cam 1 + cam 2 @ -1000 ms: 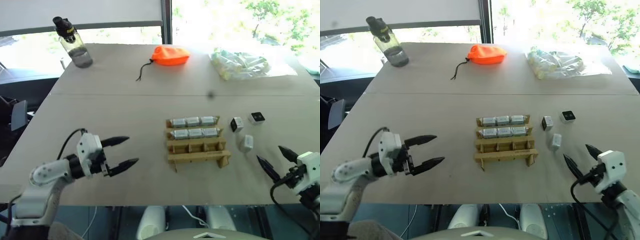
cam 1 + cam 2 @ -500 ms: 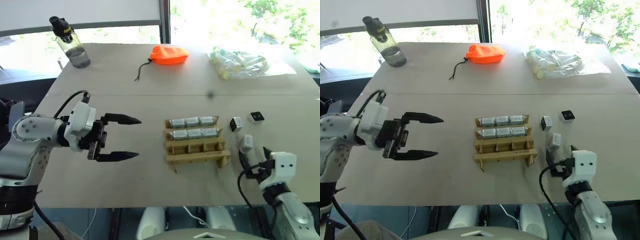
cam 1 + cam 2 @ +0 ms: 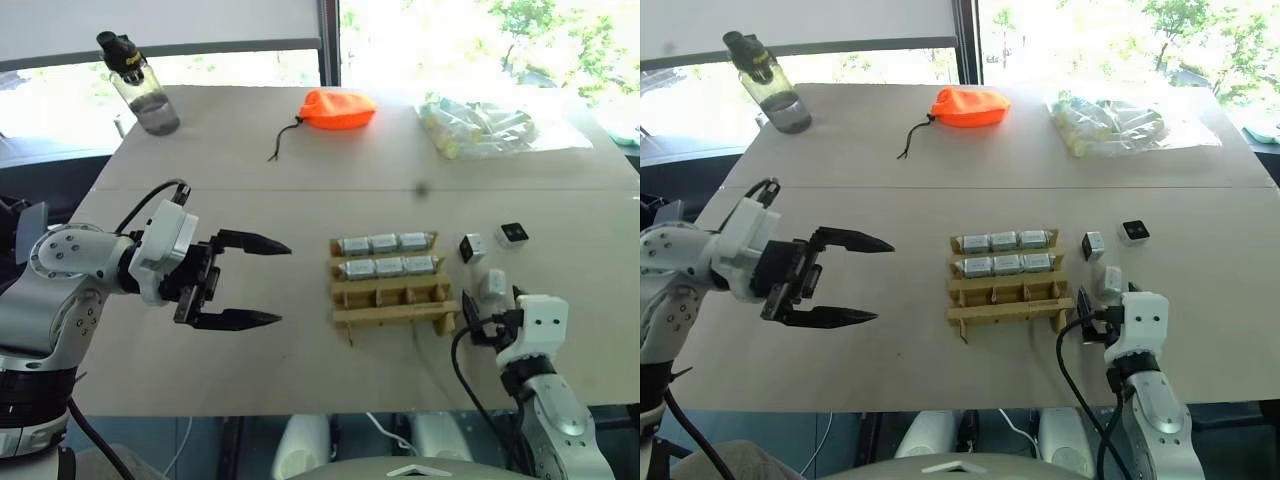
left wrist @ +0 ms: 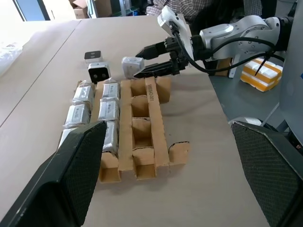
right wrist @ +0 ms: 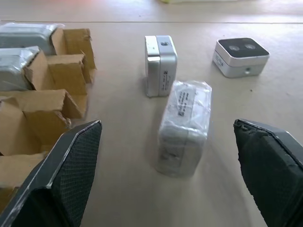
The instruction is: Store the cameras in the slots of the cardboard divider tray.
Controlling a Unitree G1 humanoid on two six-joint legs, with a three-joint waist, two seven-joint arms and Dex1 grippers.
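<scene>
The right gripper [image 4: 150,60] is sitting nearest, fingers spread wide with nothing between them, pointing at a wrapped camera [image 5: 184,126] lying just beside the cardboard divider tray [image 3: 395,303]; the left gripper [image 3: 262,283] is hanging wide apart over bare table [image 3: 250,380], holding nothing; the tray's near row is standing empty; its middle and far rows are each holding three cameras, six in all [image 3: 388,255]; three more cameras are waiting to the tray's right; farther off are lying one clear bag [image 3: 480,125], one orange pouch [image 3: 340,109] and one bottle [image 3: 140,85].

The wrapped camera [image 3: 492,285] is in plain view just ahead of the right gripper [image 3: 484,322] in the head views.
</scene>
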